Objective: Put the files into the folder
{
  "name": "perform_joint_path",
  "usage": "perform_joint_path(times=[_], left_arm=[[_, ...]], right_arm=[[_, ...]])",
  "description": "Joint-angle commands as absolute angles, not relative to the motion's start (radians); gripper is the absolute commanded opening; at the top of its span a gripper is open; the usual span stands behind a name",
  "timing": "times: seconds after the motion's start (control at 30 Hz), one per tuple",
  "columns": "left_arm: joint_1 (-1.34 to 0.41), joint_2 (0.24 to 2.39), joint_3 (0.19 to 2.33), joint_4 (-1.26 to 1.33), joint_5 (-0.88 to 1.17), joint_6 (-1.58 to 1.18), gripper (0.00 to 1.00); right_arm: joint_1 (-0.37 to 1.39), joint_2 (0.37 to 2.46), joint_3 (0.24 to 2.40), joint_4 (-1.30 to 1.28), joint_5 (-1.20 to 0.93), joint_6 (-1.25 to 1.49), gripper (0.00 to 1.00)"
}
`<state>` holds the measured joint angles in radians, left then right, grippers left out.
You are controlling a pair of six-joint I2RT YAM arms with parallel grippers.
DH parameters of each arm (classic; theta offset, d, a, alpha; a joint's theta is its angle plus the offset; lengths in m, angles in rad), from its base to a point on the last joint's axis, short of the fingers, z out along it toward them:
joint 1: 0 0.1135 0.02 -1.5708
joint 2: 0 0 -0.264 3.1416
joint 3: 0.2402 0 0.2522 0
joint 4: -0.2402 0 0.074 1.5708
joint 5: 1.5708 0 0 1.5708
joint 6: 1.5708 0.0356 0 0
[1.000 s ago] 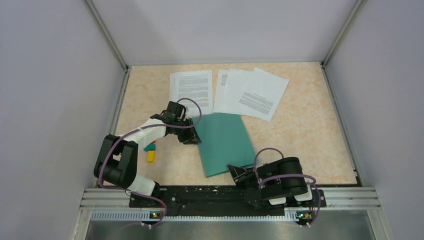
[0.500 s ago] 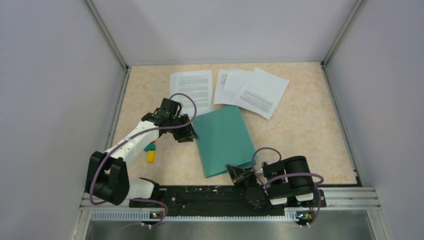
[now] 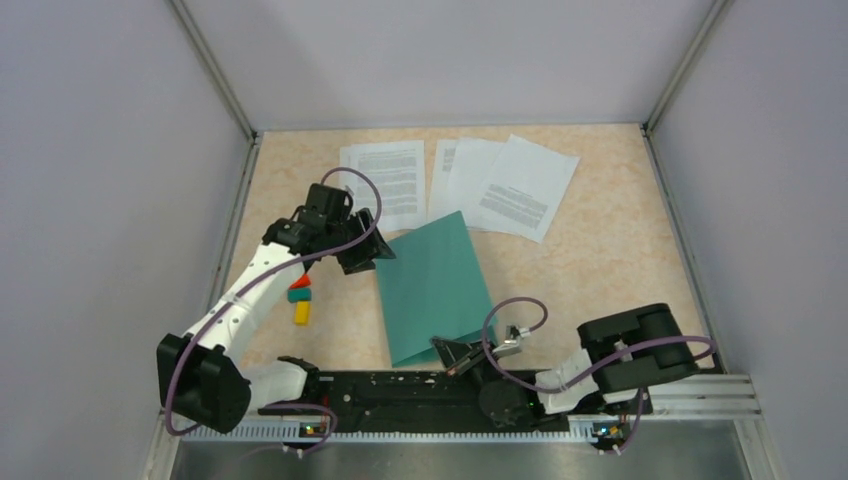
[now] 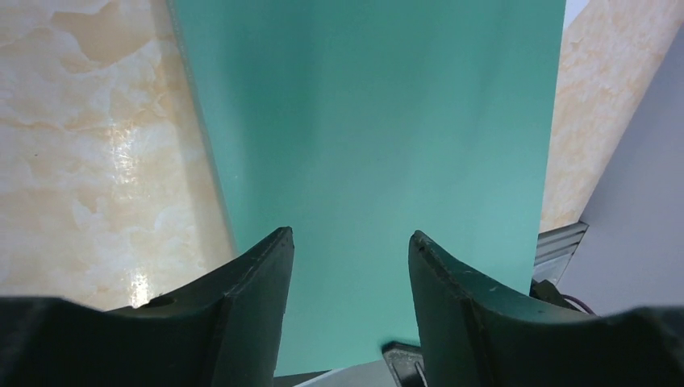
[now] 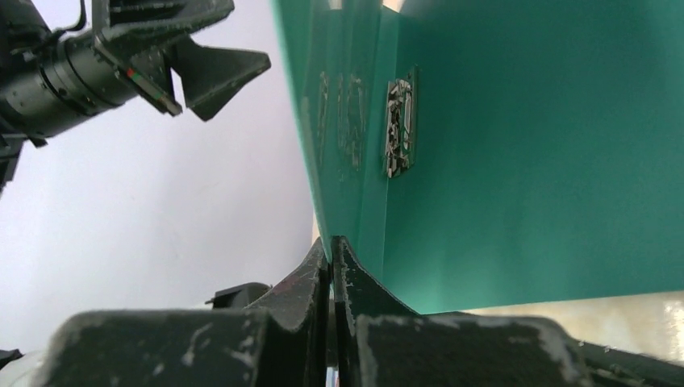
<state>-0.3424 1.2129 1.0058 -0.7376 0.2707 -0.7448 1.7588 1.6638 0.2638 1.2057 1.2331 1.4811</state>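
Observation:
The teal-green folder (image 3: 430, 290) lies in the table's middle, its near cover lifted. My right gripper (image 3: 447, 352) is shut on the folder's near edge (image 5: 339, 201); the metal fastener strip (image 5: 401, 129) shows on the inner spine in the right wrist view. My left gripper (image 3: 372, 252) is open and empty above the folder's far left corner; the folder (image 4: 379, 145) fills its wrist view between the fingers. Five white printed files lie at the back: two overlapping left, three overlapping (image 3: 462, 180) (image 3: 522, 188) right, partly under the folder's far edge.
A small stack of coloured blocks, red, teal and yellow (image 3: 299, 300), lies left of the folder under the left arm. Grey walls enclose the table on three sides. A metal rail (image 3: 700, 392) runs along the near edge.
The right gripper has pulled the folder's near edge left and up, opening the cover, with its arm stretched out low. The left gripper has drawn back left and up off the folder.

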Motion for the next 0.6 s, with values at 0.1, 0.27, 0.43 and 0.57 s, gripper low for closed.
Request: perform_joint_path(times=[0.1, 0.27, 0.43, 0.57], left_arm=[[-0.359, 1.196, 1.094, -0.784, 0.232, -0.753, 0.71], [-0.401, 1.220, 1.161, -0.808, 0.193, -0.759, 0.81], [-0.435, 1.274, 1.299, -0.882, 0.125, -0.743, 0.82], [-0.473, 1.331, 1.400, -0.937, 0.050, -0.726, 0.84]], right_arm=[[1.789, 1.471, 0.580, 0.121, 1.214, 1.740, 0.00], [1.794, 1.509, 0.775, -0.271, 1.214, 1.688, 0.00], [1.793, 1.556, 0.900, -0.446, 1.226, 1.596, 0.00], [1.796, 1.603, 1.019, -0.552, 1.240, 1.493, 0.00]])
